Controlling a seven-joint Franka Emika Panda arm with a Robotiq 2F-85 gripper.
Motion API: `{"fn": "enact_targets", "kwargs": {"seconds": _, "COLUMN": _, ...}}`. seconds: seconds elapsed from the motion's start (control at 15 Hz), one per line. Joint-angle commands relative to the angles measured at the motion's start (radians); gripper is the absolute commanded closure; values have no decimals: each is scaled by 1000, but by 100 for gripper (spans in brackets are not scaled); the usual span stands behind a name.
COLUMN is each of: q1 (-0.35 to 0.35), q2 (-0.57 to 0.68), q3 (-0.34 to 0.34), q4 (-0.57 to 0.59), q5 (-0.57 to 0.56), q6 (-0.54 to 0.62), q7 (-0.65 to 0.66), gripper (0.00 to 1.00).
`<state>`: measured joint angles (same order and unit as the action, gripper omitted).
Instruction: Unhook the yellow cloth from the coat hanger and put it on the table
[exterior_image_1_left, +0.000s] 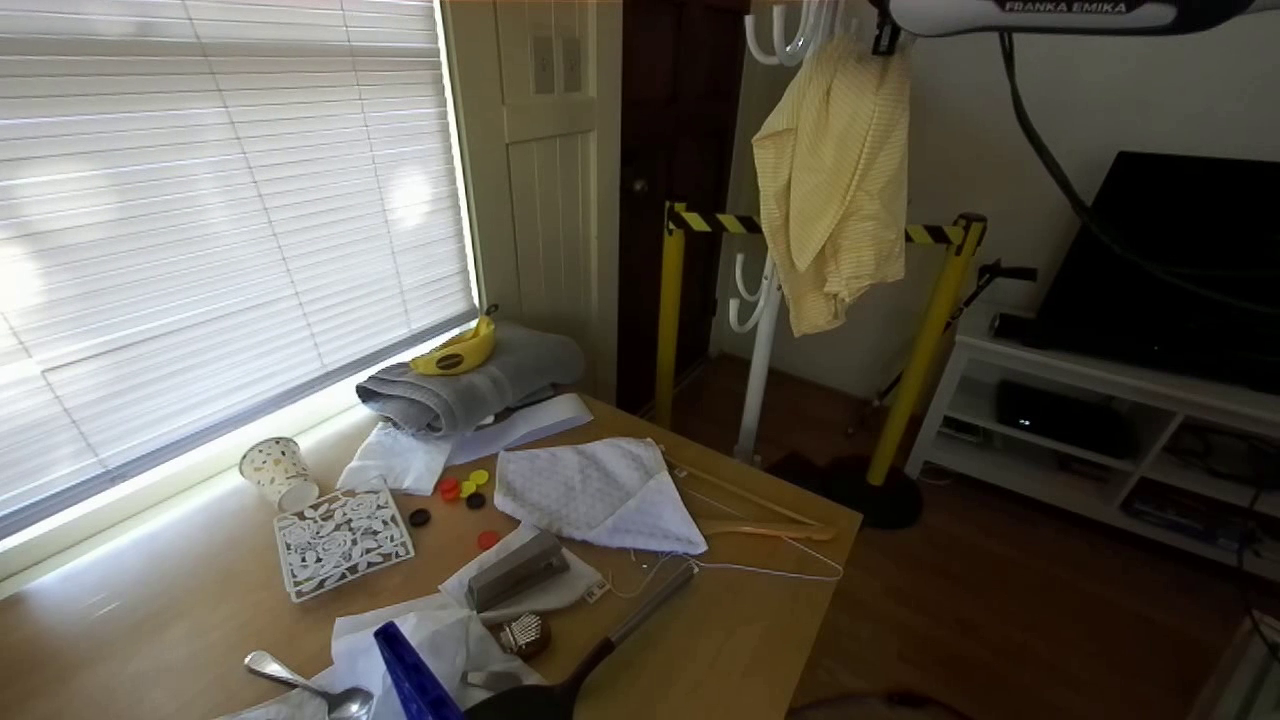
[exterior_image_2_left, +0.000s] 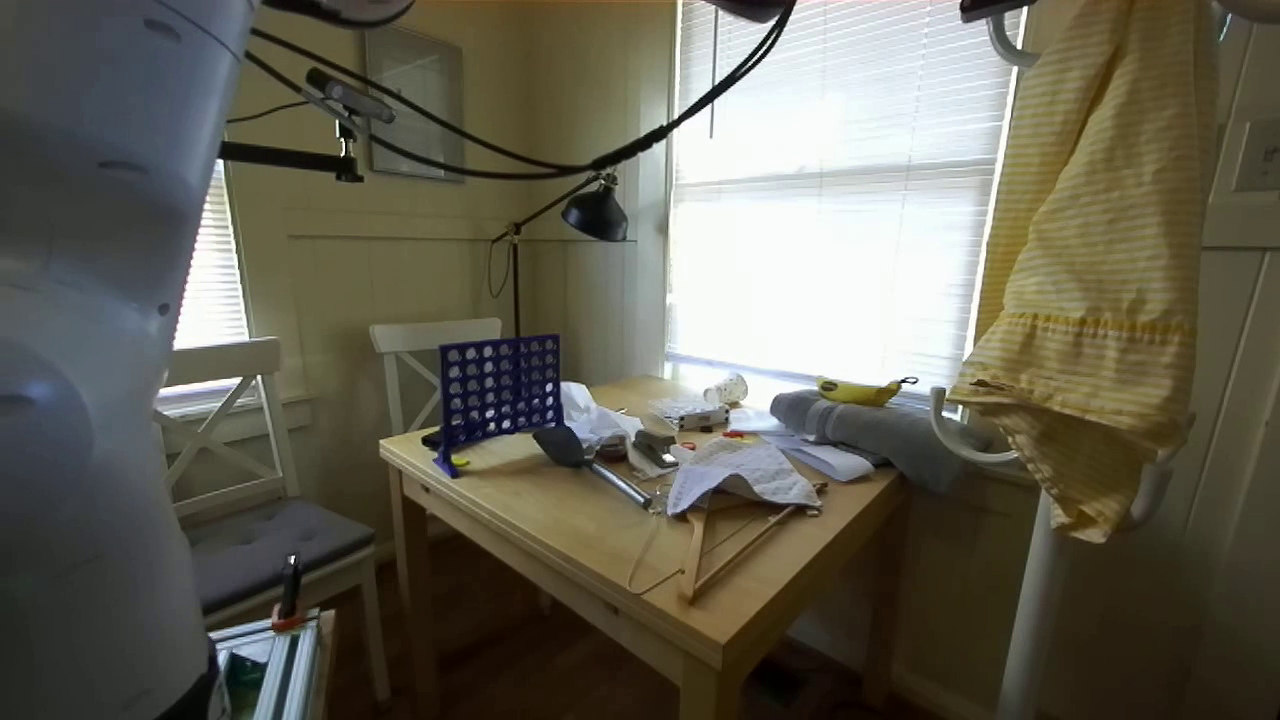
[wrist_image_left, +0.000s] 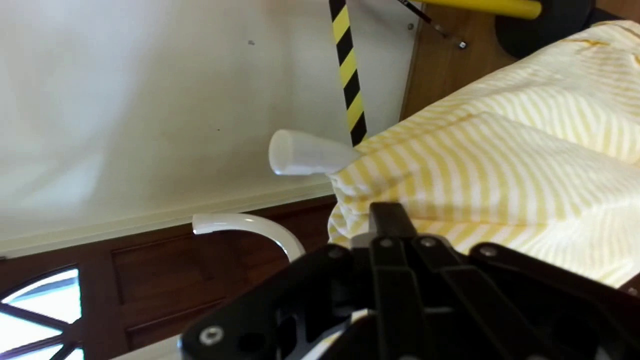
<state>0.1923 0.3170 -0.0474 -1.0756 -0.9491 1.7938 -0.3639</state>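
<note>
Yellow cloth (exterior_image_1_left: 835, 190) is up on the coat hanger (exterior_image_1_left: 760, 355), hanging in long folds, not on the table (exterior_image_1_left: 755, 625) yet. Wrist view: a white hook (wrist_image_left: 310, 153) pokes out past the fabric's top corner, so I'd assume it's hung there; the wrap behind is hidden.

Your gripper (wrist_image_left: 402, 225) is at the cloth's upper edge near that hook, jaws drawn together. I read it as a pinch on the fabric; the far side of the grip is covered.

Handling: should be light, thin, limp. Nothing to crush, so squeeze firmly. Looks woven, probably not slippery, but a shallow bite could creep out as folds shift. Best hold is the bunched top close to the hook: you steer the part that snags. Avoid the hem; pulling there would likely just tug the stand.

Lift past the hook tip before going sideways. Over the table, watch the loose hem around the wooden hanger (exterior_image_1_left: 770, 530) and spatula (exterior_image_1_left: 650, 605).
</note>
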Motion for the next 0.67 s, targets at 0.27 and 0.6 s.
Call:
{"fn": "enact_targets", "kwargs": {"seconds": 0.27, "q1": -17, "q2": 20, "q3": 11, "q4": 60, "q5": 28, "q6": 135, "q7": -42, "gripper": 47}}
{"fn": "enact_targets", "kwargs": {"seconds": 0.6, "q1": -54, "q2": 22, "q3": 10, "q4": 61, "q5": 142, "q6": 163, "q7": -10, "gripper": 12}}
